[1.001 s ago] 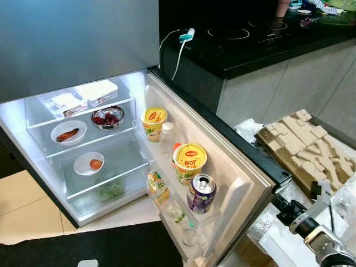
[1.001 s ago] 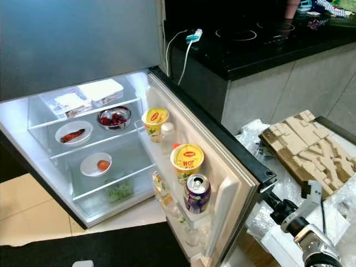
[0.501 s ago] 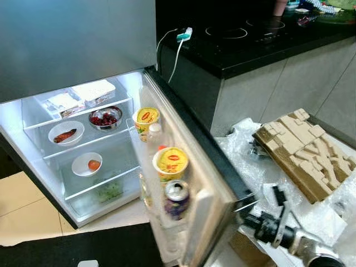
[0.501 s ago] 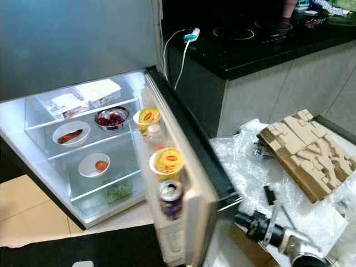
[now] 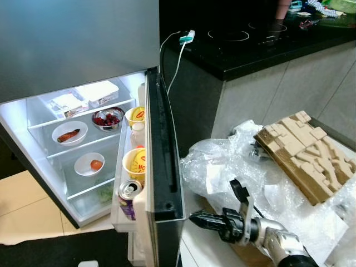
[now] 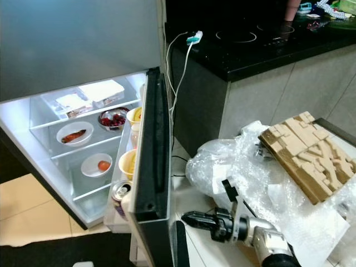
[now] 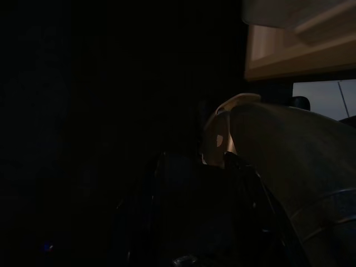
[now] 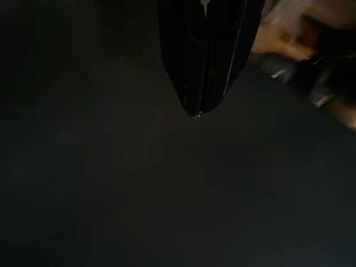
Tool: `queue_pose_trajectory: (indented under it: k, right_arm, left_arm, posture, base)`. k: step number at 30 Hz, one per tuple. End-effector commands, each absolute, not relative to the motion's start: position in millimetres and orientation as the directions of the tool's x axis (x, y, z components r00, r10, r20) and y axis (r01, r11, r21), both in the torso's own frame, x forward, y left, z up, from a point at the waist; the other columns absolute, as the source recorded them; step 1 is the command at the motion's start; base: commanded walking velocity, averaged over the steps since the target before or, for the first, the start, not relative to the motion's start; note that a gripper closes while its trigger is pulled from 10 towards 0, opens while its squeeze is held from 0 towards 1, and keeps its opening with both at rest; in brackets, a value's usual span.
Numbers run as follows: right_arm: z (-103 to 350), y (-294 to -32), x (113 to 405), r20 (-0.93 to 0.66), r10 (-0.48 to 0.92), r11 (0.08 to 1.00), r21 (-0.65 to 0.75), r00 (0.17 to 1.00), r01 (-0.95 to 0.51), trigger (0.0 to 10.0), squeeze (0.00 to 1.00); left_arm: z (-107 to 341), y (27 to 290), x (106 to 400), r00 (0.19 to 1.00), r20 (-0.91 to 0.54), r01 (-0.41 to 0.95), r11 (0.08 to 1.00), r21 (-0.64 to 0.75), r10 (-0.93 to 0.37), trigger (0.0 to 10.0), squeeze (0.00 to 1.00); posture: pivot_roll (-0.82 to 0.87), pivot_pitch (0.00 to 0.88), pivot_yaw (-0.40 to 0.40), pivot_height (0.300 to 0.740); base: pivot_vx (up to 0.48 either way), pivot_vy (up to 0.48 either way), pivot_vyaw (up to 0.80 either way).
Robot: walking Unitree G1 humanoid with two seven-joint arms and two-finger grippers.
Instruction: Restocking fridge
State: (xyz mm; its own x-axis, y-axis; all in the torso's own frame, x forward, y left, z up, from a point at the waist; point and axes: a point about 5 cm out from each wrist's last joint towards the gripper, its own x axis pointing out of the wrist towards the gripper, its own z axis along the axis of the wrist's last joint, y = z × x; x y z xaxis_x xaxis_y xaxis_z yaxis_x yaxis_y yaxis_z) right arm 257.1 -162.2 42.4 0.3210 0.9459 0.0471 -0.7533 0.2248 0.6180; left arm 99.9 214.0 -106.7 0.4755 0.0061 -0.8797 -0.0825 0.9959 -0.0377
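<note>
Black worktop [image 5: 261,47] runs beside the fridge [image 5: 67,50], whose lit shelves hold bowls and boxes. Its door [image 5: 161,167] stands half swung, edge-on to me, with cups [image 5: 135,162] and a can [image 5: 129,196] in its racks. My right gripper [image 5: 199,218] sits just beside the door's outer face, fingers pressed together on nothing, with crumpled plastic wrap [image 5: 222,167] behind it. My left arm hangs idle.

You see the fridge door [image 5: 161,167] swung half shut, edge-on to you, its racks holding a purple can [image 5: 129,196] and yellow noodle cups [image 5: 134,162], while the lit fridge [image 5: 33,119] shelves carry bowls and boxes.
</note>
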Motion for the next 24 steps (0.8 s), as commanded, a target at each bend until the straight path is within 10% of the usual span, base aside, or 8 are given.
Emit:
queue_pose_trajectory:
  k: [1,10,24]
  right_arm:
    - [28.8,-178.6,264.9,-0.093,0.857,0.463,0.57,0.507,-0.679,10.0,0.0]
    - [12.2,-217.8,269.9,-0.344,0.514,0.849,0.337,0.786,-0.408,10.0,0.0]
    - [18.5,-207.9,281.2,-0.251,0.537,0.817,0.391,0.805,-0.423,10.0,0.0]
  left_arm:
    - [-108.3,214.4,94.0,0.455,-0.89,-0.082,0.996,-0.035,0.006,10.0,0.0]
    - [-108.7,214.6,92.1,0.45,-0.893,-0.083,0.996,-0.034,0.007,10.0,0.0]
    - [-109.3,212.7,91.1,0.447,-0.894,-0.085,0.996,-0.04,0.002,10.0,0.0]
  posture:
    - [-0.03,0.0,-0.023,0.74]
    - [-0.03,0.0,-0.026,0.74]
    - [-0.04,0.0,-0.023,0.74]
  base:
    - [0.0,0.0,0.0]
    - [0.0,0.0,0.0]
    - [0.0,0.0,0.18]
